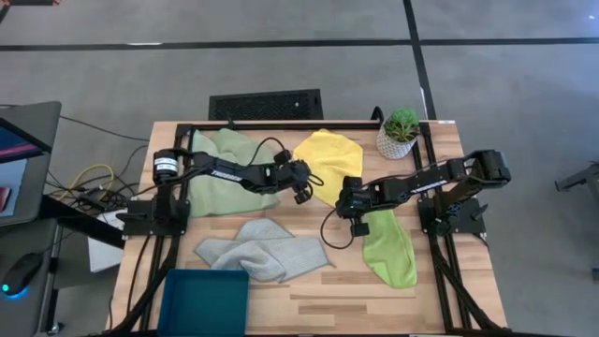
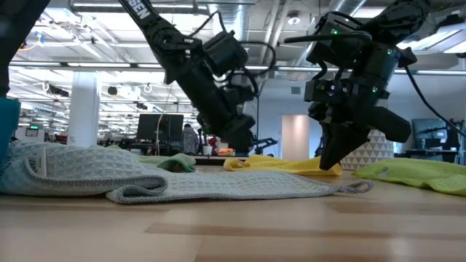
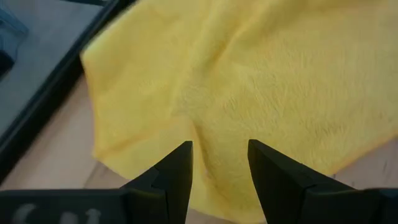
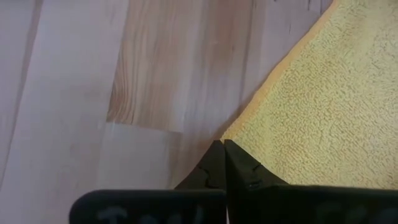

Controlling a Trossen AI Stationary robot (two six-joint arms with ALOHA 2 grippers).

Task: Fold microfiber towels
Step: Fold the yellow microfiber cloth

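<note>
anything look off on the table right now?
Nothing damaged or spilled. The grey towel lies bunched and half folded over itself beside the teal bin, and the lime towel is crumpled into a long strip. The yellow towel lies rumpled between the open left gripper and shut right gripper.

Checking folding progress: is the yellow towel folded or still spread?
Not neatly folded: the yellow towel lies rumpled, mostly spread on the table, edges uneven.
</note>
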